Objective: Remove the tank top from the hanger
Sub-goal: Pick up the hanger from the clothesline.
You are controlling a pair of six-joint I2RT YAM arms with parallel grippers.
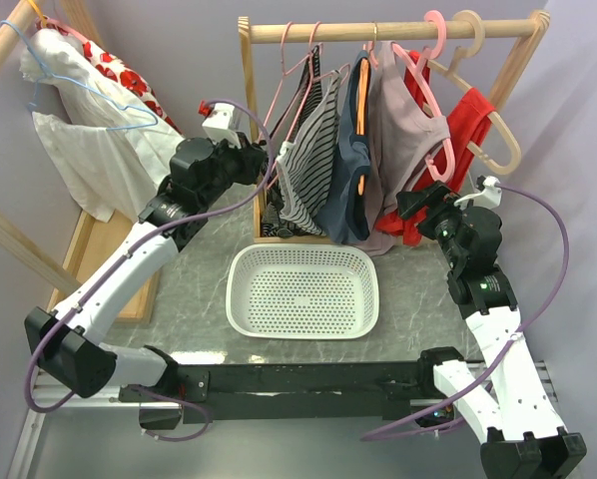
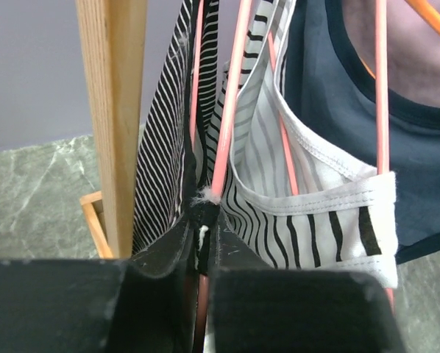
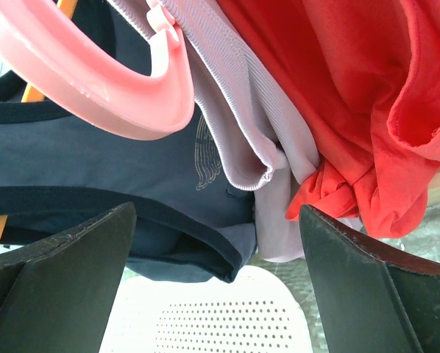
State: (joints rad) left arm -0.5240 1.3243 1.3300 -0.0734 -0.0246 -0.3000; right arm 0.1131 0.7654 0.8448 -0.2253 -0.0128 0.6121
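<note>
Bright, even light w/ soft shadows; wrist cams blur close-up.

Upper centre, the striped tank top [image 1: 303, 150] and neighbouring garments [image 1: 378, 130] hang packed together, with the wooden post [image 1: 247, 90] close on their left. Beneath, the white basket [image 1: 303, 289] fills mid-table [image 1: 204, 289]; open surface lies either side.

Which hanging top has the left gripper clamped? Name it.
The black-and-white striped tank top, leftmost on the rail: the left gripper is shut on it. The navy top, mauve top and red top hang free of it.
</note>
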